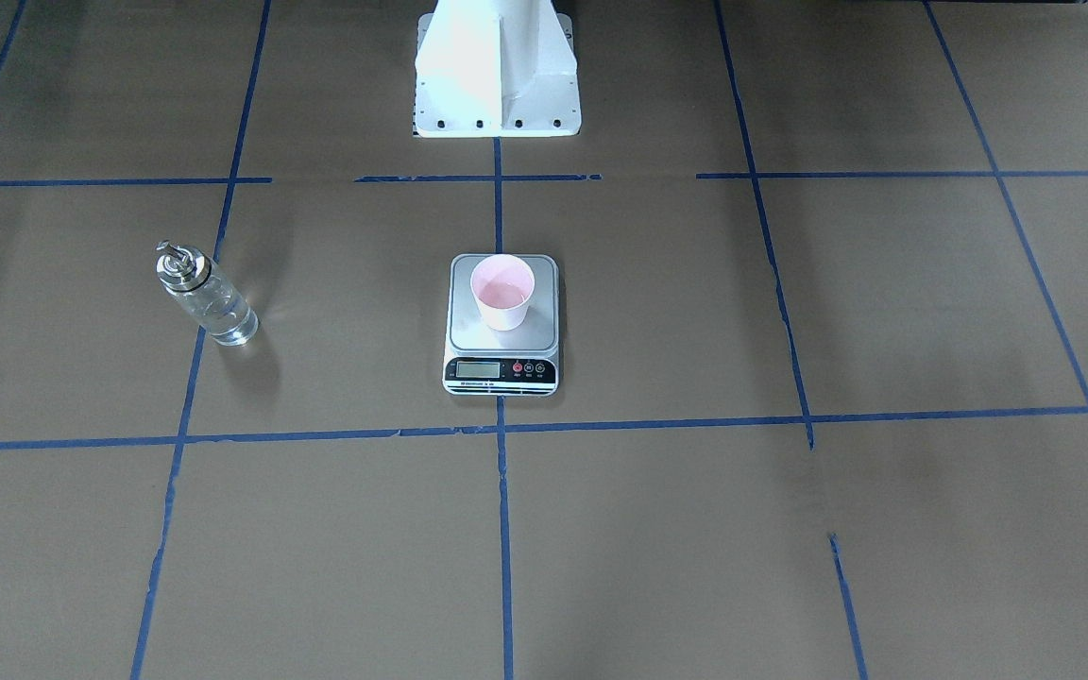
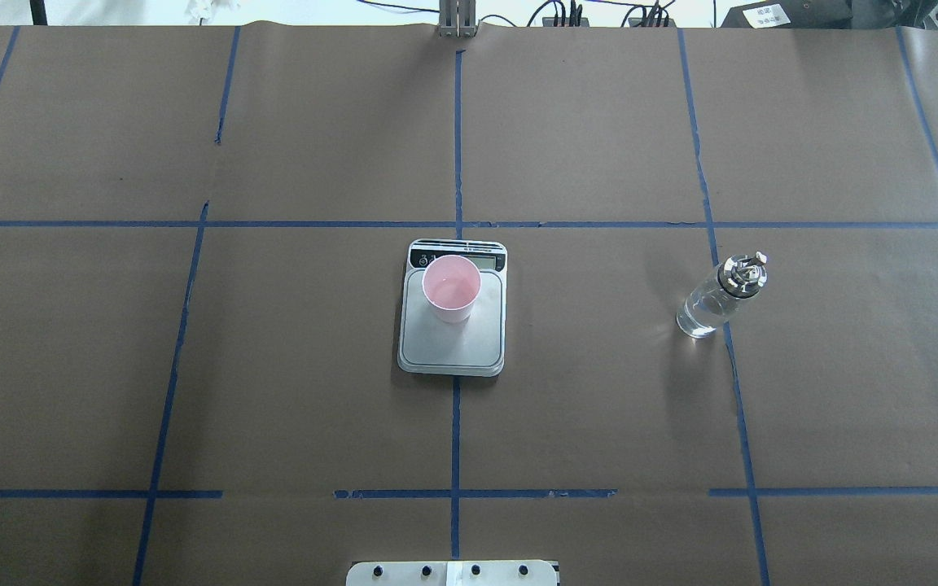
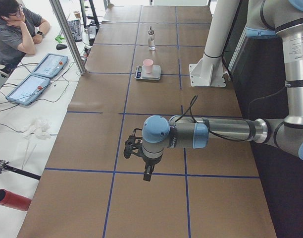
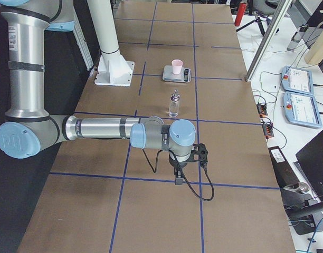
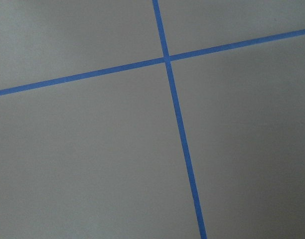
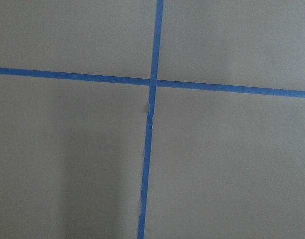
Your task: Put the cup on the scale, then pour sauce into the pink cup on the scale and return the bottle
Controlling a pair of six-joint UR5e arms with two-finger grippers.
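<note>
Sitting on the scale [image 2: 453, 346] platform at the overhead view's centre, the cup [image 2: 452, 286] is positioned for weighing. The bottle [image 2: 713, 303] stands upright at centre right, well apart from the scale, apparently its return spot. Left claw [image 3: 147, 174] and right claw [image 4: 178, 178] hang over the worktop [image 2: 599, 407]; whether each is open or closed cannot be told.

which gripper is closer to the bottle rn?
Right. The right gripper hovers over the table beyond the bottle, toward the robot's right end. The left gripper hangs toward the opposite end, with the scale and cup between it and the bottle.
</note>
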